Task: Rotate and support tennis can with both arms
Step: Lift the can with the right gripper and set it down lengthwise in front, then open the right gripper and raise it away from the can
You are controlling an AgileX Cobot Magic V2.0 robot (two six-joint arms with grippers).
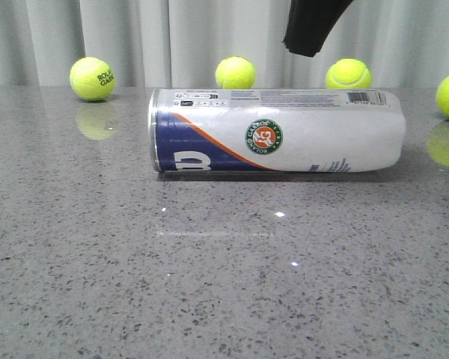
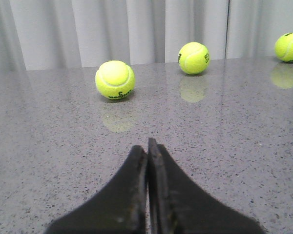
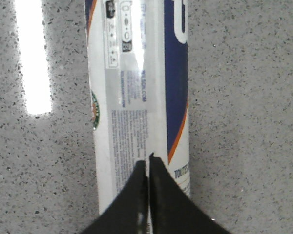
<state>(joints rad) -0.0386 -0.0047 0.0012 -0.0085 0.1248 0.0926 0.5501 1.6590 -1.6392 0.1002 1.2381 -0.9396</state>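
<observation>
Grey speckled counter (image 1: 224,284), pale curtain behind. Your tennis can (image 1: 277,131) lies on its side mid-counter, silver rim to the robot's left, badge facing the front camera. Right tool (image 3: 147,161) hovers directly above the can, fingers pressed together, gripping nothing. Left tool (image 2: 147,146) is likewise clenched and empty, over bare counter facing tennis balls (image 2: 115,79).

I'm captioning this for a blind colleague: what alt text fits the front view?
A tennis can lies on its side on a grey speckled table, silver rim to the left. Four tennis balls sit behind it before a pale curtain, and a black gripper part hangs above.
</observation>
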